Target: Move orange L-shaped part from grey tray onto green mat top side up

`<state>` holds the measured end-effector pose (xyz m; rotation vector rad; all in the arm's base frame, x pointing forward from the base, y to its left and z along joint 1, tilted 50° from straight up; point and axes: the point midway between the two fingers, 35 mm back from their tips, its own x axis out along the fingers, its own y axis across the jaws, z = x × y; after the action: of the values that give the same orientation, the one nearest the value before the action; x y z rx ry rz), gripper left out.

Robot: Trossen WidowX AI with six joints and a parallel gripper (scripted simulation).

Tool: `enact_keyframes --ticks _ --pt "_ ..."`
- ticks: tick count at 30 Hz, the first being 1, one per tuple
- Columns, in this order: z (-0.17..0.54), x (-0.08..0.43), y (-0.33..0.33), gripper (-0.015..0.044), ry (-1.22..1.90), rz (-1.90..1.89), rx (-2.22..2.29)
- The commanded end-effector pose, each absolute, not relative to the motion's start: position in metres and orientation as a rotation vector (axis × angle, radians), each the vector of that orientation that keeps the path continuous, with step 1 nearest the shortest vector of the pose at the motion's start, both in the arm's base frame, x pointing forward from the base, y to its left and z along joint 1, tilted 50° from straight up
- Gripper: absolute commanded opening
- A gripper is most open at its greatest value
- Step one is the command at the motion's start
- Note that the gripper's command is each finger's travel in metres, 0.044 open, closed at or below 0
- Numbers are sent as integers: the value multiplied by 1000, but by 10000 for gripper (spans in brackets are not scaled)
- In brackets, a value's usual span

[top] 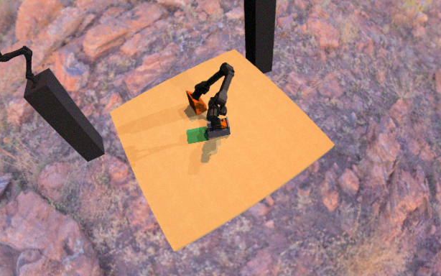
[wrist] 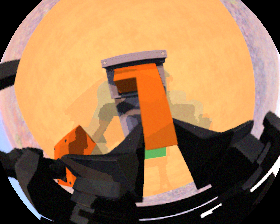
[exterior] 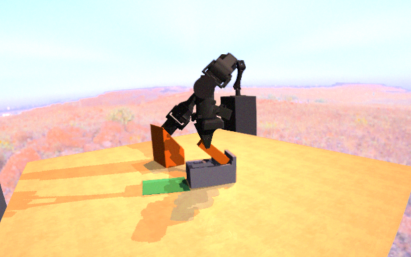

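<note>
Near the middle of the exterior frame, the black two-fingered gripper (exterior: 207,146) (wrist: 160,150) pinches the raised end of the orange L-shaped part (exterior: 215,153) (wrist: 156,110), tilted over the grey tray (top: 220,133) (exterior: 211,175) (wrist: 135,58), its lower end near the raised right edge.
</note>
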<state>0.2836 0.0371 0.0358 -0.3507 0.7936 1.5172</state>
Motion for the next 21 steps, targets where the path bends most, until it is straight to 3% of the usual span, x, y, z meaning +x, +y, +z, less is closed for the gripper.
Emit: enact_keyframes --ticks 1,21 --pt "43 286 31 0 786 1513 -356" --pt "58 289 14 0 787 1513 -356"
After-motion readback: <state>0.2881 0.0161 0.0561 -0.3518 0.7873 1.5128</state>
